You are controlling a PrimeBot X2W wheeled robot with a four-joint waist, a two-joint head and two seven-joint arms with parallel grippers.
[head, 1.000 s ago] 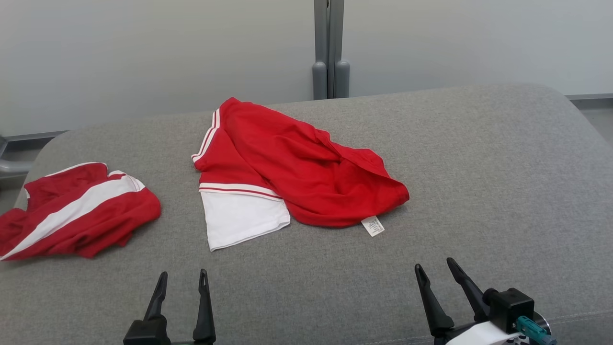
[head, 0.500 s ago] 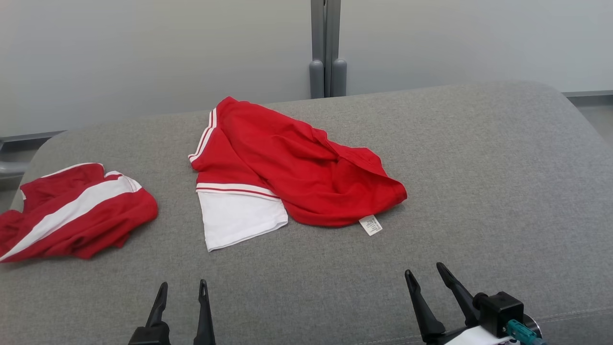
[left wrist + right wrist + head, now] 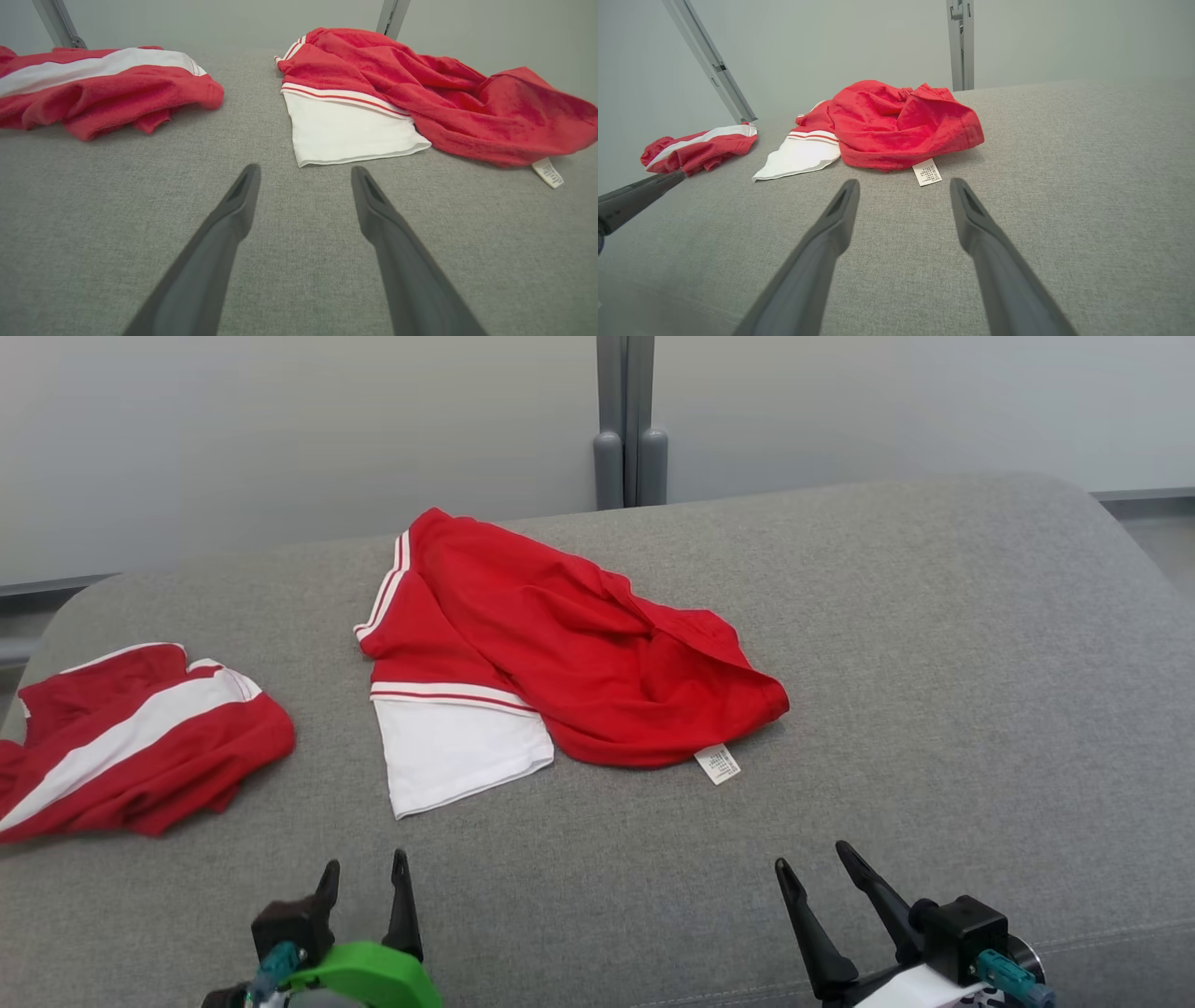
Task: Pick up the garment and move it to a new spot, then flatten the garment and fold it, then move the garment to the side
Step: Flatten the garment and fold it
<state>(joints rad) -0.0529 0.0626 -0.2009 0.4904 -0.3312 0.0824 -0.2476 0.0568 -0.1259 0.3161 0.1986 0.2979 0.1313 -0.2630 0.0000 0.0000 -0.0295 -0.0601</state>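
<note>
1. The left end effector [image 3: 364,861] sits at the lower left of the head view, fingers spread, pointing up-frame, empty.
2. The right end effector [image 3: 810,855] sits at the lower right, likewise spread and empty.
3. The crumpled red-and-white garment [image 3: 560,663] lies mid-frame on the grey padded surface [image 3: 934,663], apart from both.

A padded worktop [image 3: 934,663] covered in grey woven fabric, with rounded far corners, carries two pieces of clothing. Near its middle lies a crumpled red garment [image 3: 579,653] with a white panel [image 3: 457,756] toward the near side and a small white label [image 3: 717,763] at its near right edge. Well apart, at the worktop's left edge, lies a bunched red-and-white striped garment [image 3: 140,747].
</note>
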